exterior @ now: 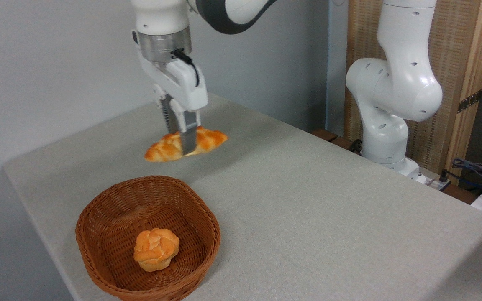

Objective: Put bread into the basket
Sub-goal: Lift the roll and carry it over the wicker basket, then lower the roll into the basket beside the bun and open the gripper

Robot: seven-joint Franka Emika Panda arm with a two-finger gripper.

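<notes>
A long braided golden-orange bread hangs in the air above the table, behind the basket and a little to its right. My gripper is shut on the loaf's middle, fingers pointing straight down, the front finger covering part of it. The loaf lies roughly level, its ends sticking out left and right of the fingers. The round brown wicker basket sits on the table near the front left edge, below and in front of the held bread.
A small round knotted bun lies inside the basket. The grey table stretches to the right. The arm's white base stands at the back right, with cables beside it. A wall runs behind the table.
</notes>
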